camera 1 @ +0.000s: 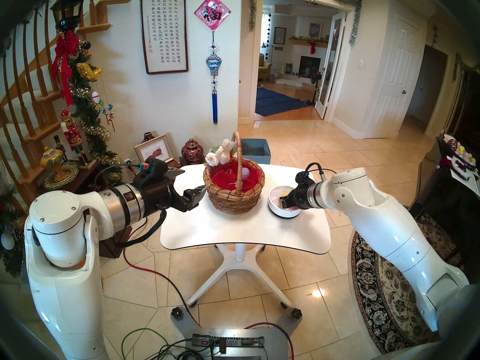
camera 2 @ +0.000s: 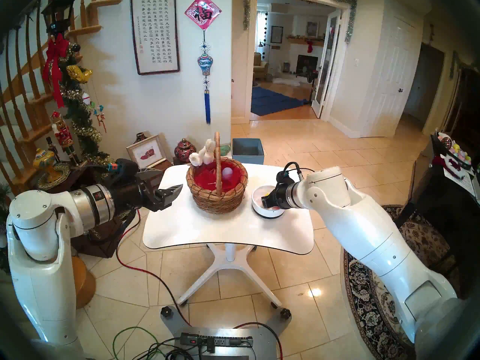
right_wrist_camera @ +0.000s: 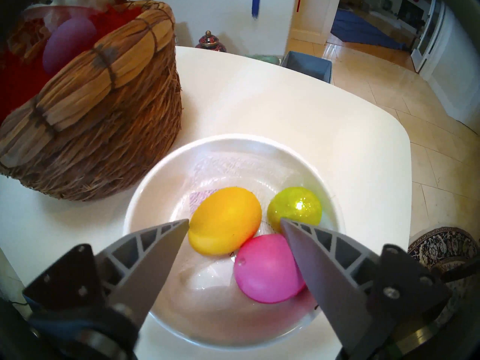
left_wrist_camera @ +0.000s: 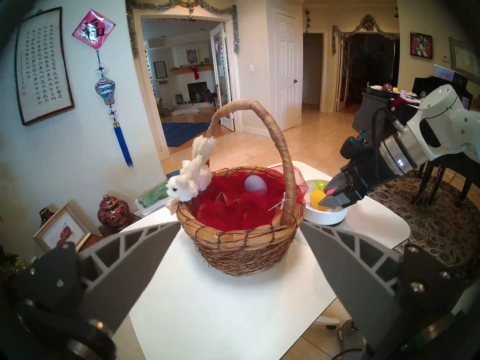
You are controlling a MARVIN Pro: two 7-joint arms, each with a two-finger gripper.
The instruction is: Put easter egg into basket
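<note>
Easter eggs: three lie in the white bowl (right_wrist_camera: 145, 195) on the table's right side: an orange egg (right_wrist_camera: 225, 224), a pink egg (right_wrist_camera: 265, 271) nearer the wrist camera, touching the orange one, and a glittery yellow-green egg (right_wrist_camera: 294, 205) to the right.
Egg in basket: a pale lilac egg (left_wrist_camera: 255, 186) already rests on the red lining (left_wrist_camera: 223, 208), toward the far side.
Basket: the brown wicker basket (camera 1: 235, 198) stands mid-table, just left of the bowl, its tall handle (left_wrist_camera: 280, 154) arching over it.
Bunny: a white plush bunny (left_wrist_camera: 189, 180) sits on the basket's far-left rim.
Right gripper (right_wrist_camera: 235, 223): angled down into the bowl, jaws spread; the orange egg lies between the fingertips, the right finger (right_wrist_camera: 319, 258) crosses in front of the pink and green eggs. No egg is pinched.
Left gripper (camera 1: 191, 182): hangs left of the basket above the table edge, jaws spread wide, empty.
Table: a white table (camera 1: 233, 234) on a pedestal base.
Blue box: a blue box (camera 1: 255, 149) sits on the floor beyond the table's far edge.
</note>
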